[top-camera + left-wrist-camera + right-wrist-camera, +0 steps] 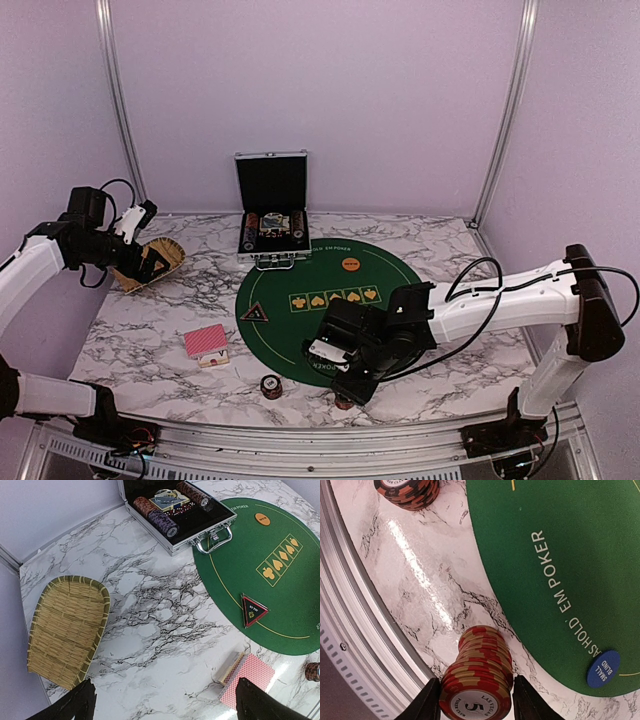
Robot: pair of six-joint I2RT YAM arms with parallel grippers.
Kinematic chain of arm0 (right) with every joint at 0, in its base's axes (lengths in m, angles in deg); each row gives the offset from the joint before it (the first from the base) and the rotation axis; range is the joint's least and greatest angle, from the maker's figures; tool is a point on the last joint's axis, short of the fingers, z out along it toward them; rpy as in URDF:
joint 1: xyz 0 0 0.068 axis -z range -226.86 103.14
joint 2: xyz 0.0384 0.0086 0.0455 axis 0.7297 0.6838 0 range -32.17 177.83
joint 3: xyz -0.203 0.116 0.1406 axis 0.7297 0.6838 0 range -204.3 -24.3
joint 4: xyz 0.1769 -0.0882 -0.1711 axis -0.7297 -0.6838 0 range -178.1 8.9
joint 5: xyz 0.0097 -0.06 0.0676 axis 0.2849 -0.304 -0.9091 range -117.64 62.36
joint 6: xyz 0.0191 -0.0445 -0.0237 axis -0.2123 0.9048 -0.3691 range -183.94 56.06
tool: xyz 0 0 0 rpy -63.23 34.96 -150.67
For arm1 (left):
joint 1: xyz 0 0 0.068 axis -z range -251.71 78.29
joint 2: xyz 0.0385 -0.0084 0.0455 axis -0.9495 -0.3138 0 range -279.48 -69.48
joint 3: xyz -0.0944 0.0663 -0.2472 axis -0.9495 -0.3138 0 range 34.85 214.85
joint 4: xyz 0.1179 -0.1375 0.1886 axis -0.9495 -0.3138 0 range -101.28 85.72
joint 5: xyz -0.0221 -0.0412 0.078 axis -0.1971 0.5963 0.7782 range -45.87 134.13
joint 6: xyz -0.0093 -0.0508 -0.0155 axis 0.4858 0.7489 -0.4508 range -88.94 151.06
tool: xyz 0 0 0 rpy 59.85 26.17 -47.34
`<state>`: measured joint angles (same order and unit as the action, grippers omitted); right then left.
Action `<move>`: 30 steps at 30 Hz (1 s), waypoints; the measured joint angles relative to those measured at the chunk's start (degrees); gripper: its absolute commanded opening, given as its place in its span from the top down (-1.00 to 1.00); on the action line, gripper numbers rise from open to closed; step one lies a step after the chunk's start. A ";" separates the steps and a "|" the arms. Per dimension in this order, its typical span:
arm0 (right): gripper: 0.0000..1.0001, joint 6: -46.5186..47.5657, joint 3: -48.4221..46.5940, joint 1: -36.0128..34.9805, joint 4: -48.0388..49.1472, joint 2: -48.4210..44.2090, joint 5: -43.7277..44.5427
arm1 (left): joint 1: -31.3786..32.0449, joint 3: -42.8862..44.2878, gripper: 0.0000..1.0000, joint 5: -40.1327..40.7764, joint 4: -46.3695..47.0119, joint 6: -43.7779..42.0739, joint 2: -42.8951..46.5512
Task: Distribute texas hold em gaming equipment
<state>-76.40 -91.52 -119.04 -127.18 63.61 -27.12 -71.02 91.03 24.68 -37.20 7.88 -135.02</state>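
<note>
At the table's [420, 595] near edge, just off the green mat [560, 540], the right gripper [476, 702] clasps a red chip stack [482, 670], its axis pointing straight away from the wrist; the left gripper [167, 705] hangs wide open near the woven tray [65, 625].

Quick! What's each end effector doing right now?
Left end effector: open, holding nothing.
Right end effector: closed on the red poker chip stack.

Pale lilac walls [320, 80] rise well beyond the right claw [475, 702], joined by grey metal posts [506, 110]. A white marble-patterned table [150, 330] spreads beneath it, glossy with reflected light.
</note>
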 measured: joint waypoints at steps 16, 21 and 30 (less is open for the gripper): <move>0.29 0.00 0.00 -0.57 0.04 0.00 0.66 | 0.00 0.33 -0.98 0.00 -0.04 0.00 0.02; 0.64 0.00 0.00 -0.59 0.13 0.00 0.72 | 0.00 0.33 -0.98 0.02 -0.04 0.00 0.02; 0.94 0.02 -0.76 -0.63 -0.76 0.00 2.27 | 0.00 0.33 -0.98 0.02 -0.04 0.00 0.02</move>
<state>-76.38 -92.28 -119.67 -127.95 63.61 -24.85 -71.02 91.36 24.71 -37.25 7.88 -134.99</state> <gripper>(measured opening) 0.407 0.989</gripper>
